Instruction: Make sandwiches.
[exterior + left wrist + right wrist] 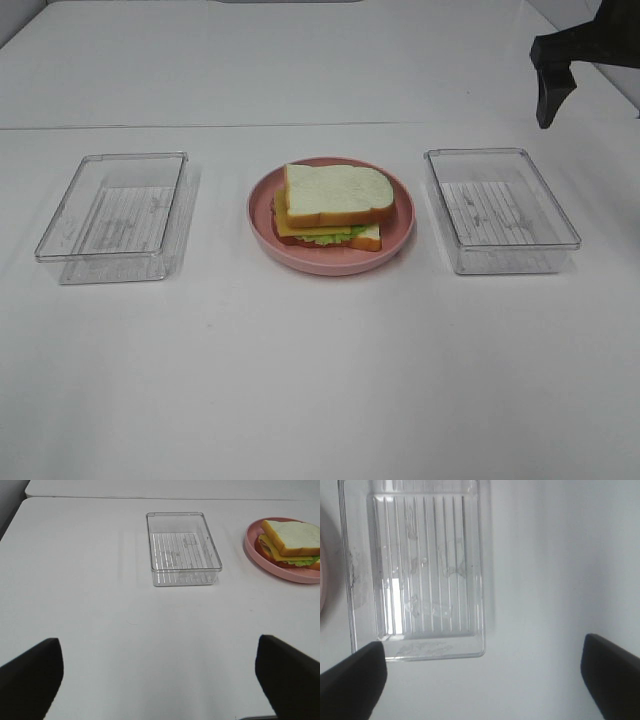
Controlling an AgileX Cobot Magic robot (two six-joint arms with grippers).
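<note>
Sitting on round pink plate (300,250) at surface (320,380) centre: stacked toy sandwiches (335,205). Clear plastic trays at 9 (110,210) & 3 o'clock (500,205). Left gripper (160,680) & right gripper (485,680) both wide open, holding nothing.

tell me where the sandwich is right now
In the exterior high view the sandwich sits stacked on the pink plate at the table's centre, between the two clear plastic trays, left and right.

High front view faces the table (320,380); wrist cameras look down—both seemingly share clear trays (182,547).
</note>
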